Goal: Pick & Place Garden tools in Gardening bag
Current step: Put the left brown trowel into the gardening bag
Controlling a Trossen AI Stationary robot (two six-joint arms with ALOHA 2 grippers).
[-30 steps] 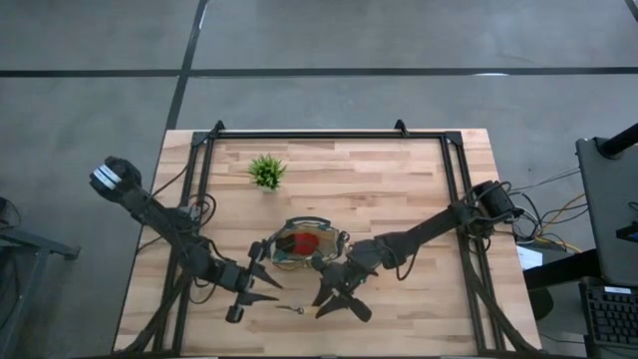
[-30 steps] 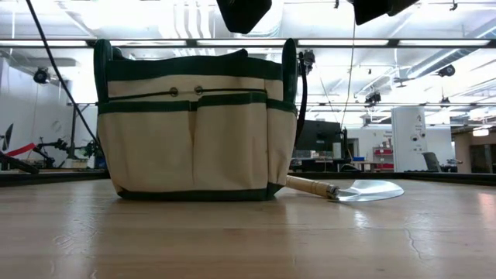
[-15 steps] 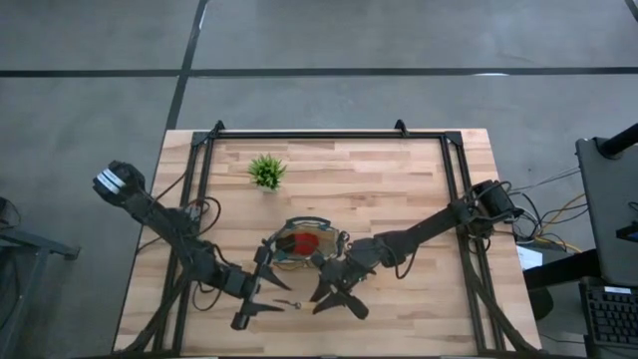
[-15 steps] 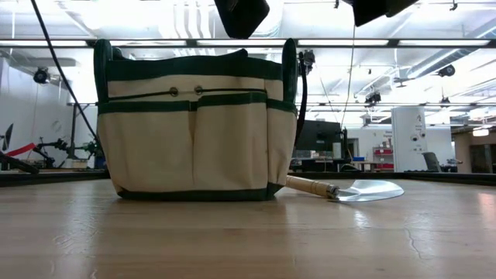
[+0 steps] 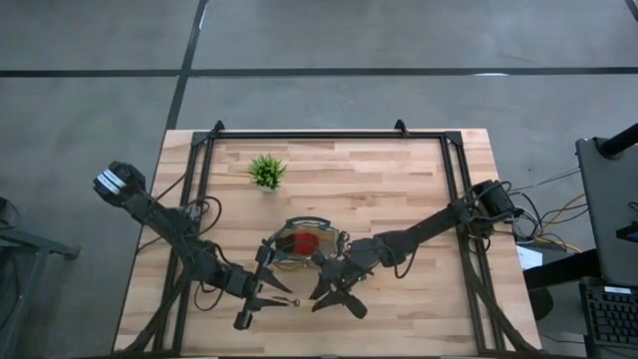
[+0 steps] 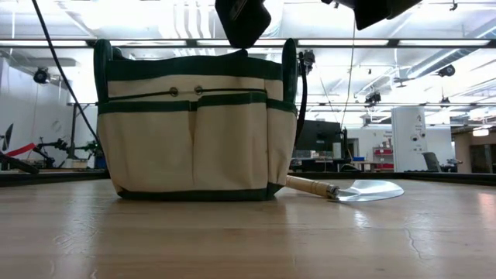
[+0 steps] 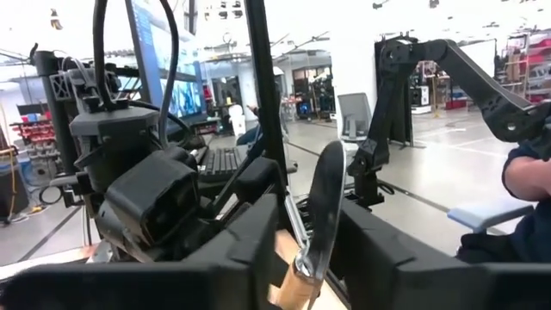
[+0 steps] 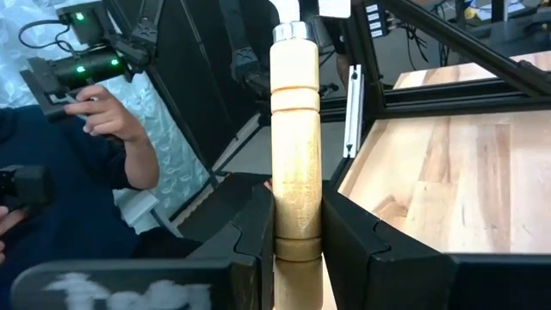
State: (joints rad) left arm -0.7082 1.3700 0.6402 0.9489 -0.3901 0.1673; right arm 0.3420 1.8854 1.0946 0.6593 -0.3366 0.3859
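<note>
The tan gardening bag (image 5: 304, 244) with green trim stands on its base at the table's middle, also in the low view (image 6: 194, 124), with a red piece (image 5: 305, 242) inside. A wooden-handled trowel (image 6: 349, 188) lies on the table beside the bag's base. My left gripper (image 5: 267, 299), near-left of the bag, is still open around the metal end of the tool (image 7: 323, 207) that my right gripper holds. My right gripper (image 5: 334, 297), near-right of the bag, is shut on a wooden tool handle (image 8: 295, 146). My left gripper's two fingers (image 7: 250, 250) are apart, either side of the tool's metal (image 7: 297, 271) part. The wooden handle sticks out beyond the fingertips, along the fingers, toward the table's right (image 5: 292, 302). My right gripper pinches the wooden handle's lower part (image 8: 295, 226) between its two fingers (image 8: 344, 228). The handle sticks out beyond the fingertips, along the fingers, with a metal end (image 8: 295, 33) farthest from them.
A small spiky green plant (image 5: 266, 172) stands at the far left. A black frame (image 5: 329, 135) runs along the table's far and side edges. Bare wood lies right of the bag and along the near edge. A person (image 8: 95, 138) is off the table's near side.
My left gripper has moved toward the table's right edge, closer to my right gripper and the bag's near side.
</note>
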